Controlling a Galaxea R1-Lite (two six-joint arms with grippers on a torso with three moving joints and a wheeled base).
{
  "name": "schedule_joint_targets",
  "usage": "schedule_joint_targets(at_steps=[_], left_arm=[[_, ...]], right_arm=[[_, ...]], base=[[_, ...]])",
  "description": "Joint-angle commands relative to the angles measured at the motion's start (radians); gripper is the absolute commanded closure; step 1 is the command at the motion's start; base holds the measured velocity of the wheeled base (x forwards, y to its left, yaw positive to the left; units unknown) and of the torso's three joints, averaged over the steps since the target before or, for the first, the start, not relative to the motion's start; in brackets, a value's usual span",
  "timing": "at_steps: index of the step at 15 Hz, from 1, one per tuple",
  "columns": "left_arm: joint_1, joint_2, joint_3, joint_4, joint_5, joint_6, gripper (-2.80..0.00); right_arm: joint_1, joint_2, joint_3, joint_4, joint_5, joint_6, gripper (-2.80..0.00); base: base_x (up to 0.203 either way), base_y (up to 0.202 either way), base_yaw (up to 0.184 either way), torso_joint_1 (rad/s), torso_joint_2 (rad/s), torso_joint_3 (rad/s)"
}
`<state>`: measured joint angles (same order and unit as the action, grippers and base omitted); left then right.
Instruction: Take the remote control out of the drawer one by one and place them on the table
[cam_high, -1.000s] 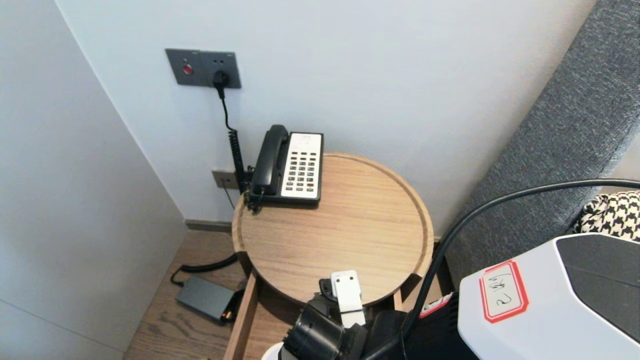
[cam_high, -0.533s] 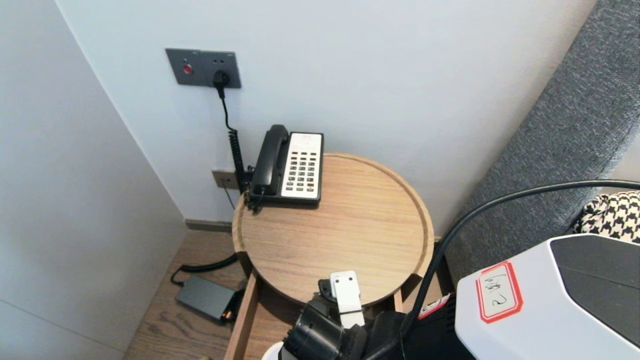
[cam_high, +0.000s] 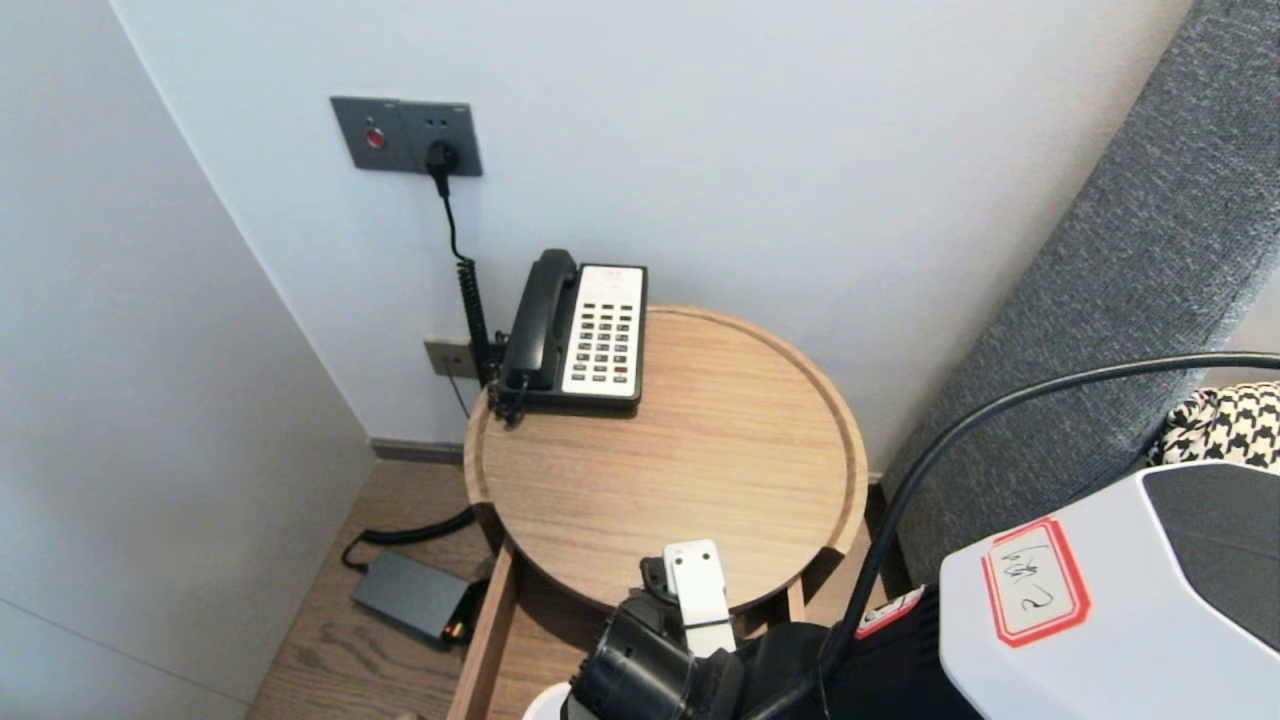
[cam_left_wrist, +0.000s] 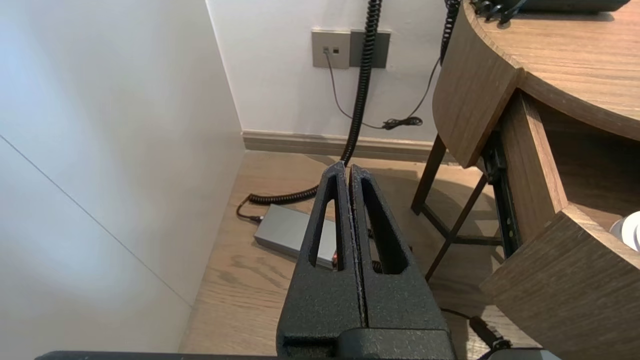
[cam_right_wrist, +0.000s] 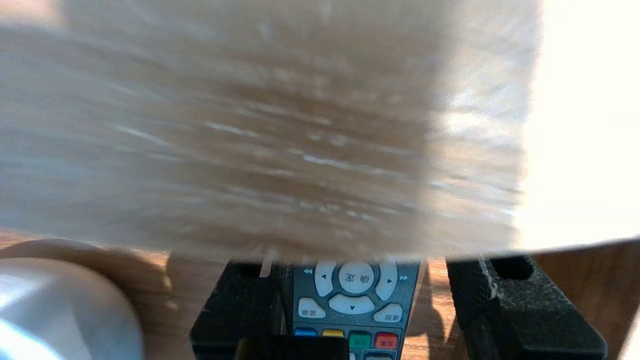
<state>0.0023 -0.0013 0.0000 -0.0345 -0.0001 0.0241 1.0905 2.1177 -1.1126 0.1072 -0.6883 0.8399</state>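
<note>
A grey remote control (cam_right_wrist: 356, 300) with white and coloured buttons lies on the wooden floor of the open drawer (cam_high: 487, 630) beneath the round wooden table (cam_high: 700, 470). My right gripper (cam_right_wrist: 360, 265) reaches into that drawer and is closed round the remote. One finger (cam_right_wrist: 240, 300) lies against the remote's side and the other finger (cam_right_wrist: 505, 305) closes on its other side at the tip. The table's edge hides the tips. In the head view only the right wrist (cam_high: 695, 595) shows, over the drawer. My left gripper (cam_left_wrist: 348, 167) is shut and empty, parked low beside the table above the floor.
A black desk phone (cam_high: 580, 335) sits at the table's back left, its coiled cord running to a wall socket (cam_high: 405, 135). A grey power brick (cam_high: 410, 595) lies on the floor. A white rounded object (cam_right_wrist: 60, 310) rests in the drawer. A grey headboard (cam_high: 1100, 300) stands at right.
The right arm's white cover has shifted slightly to the right. The wrist at the drawer has kept its place.
</note>
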Motion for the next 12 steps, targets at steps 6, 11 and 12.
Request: schedule_joint_targets(at_steps=[6, 11, 12], left_arm=[[0.001, 0.000, 0.009, -0.001, 0.000, 0.000, 0.00], [0.001, 0.000, 0.011, -0.001, 0.000, 0.000, 0.00], [0.001, 0.000, 0.009, -0.001, 0.000, 0.000, 0.00]], right_arm=[[0.026, -0.020, -0.018, -0.006, 0.026, -0.060, 0.00], [0.053, -0.010, -0.068, -0.009, 0.072, -0.158, 0.00], [0.056, -0.010, -0.075, -0.009, 0.087, -0.182, 0.00]], base=[[0.000, 0.000, 0.000, 0.000, 0.00, 0.000], [0.000, 0.000, 0.000, 0.000, 0.00, 0.000], [0.000, 0.000, 0.000, 0.000, 0.00, 0.000]])
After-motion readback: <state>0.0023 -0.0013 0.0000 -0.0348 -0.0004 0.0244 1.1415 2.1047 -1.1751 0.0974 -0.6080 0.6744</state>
